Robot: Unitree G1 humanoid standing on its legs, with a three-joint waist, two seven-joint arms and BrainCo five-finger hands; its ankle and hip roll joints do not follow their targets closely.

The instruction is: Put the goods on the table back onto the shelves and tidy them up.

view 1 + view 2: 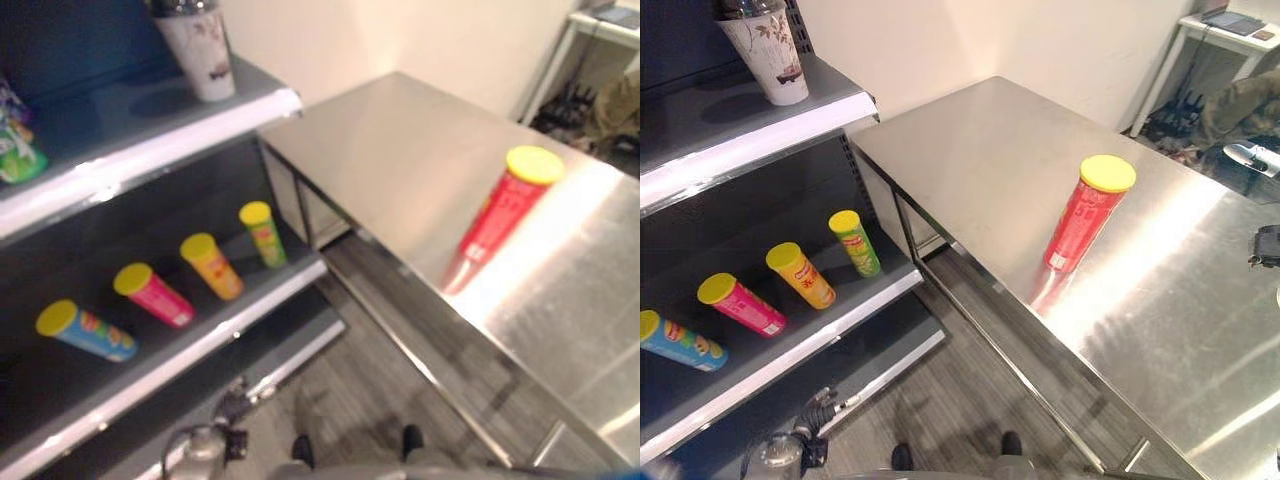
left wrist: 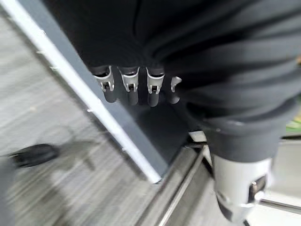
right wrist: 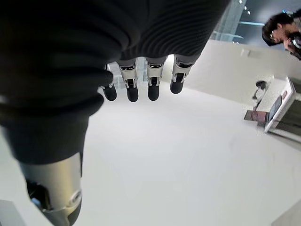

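Red can (image 1: 1087,213) upright on table (image 1: 990,150) — 4 cans (image 1: 800,274) standing on shelf (image 1: 790,345).

The left hand (image 2: 141,87) hangs with its dark-tipped fingers (image 2: 129,89) in a relaxed row, its thumb (image 2: 237,188) apart from them, and nothing in its grasp. Past the fingers runs the dark bottom board of the shelf (image 2: 117,127), edged with a pale strip. Beside that edge lies the grey wood-grain floor (image 2: 51,188). Metal table legs (image 2: 181,188) stand just beside the shelf's corner. A small green patch shows at the view's edge, too little to identify.
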